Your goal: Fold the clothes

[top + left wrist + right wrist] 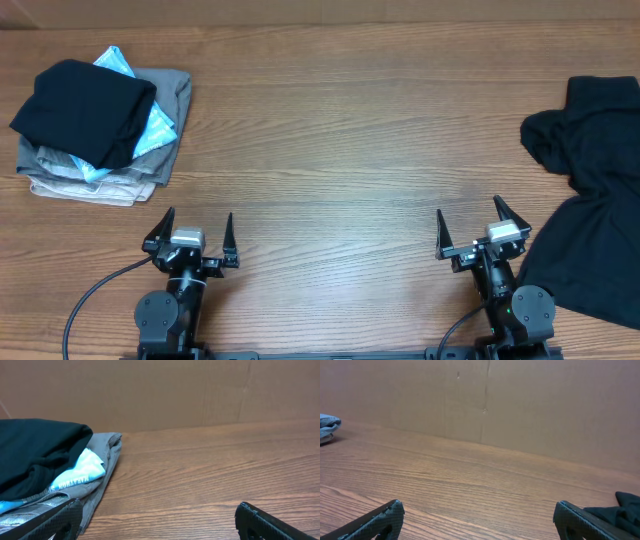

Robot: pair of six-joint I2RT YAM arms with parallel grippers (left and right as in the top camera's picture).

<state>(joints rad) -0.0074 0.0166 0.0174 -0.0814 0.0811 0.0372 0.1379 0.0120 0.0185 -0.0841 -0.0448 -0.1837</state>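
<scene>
Left claw (198, 225) and right claw (468, 214) sit wide open and empty at the near edge of the counter (330, 150).
One folded black T-shirt (85, 110) tops the pile of grey, beige and light-blue garments (172, 98) at far left. A crumpled black T-shirt (590, 200) sprawls at far right, just beside the right claw. The likely next step is to drag it to the centre and spread it flat. No bin or basket shows.

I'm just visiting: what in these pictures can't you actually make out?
The loose black shirt: overhead, cut off by the right edge.
The blue garment: left wrist, print mostly covered by the folded black shirt.
The grey garment: overhead, mostly hidden under the garments above.
</scene>
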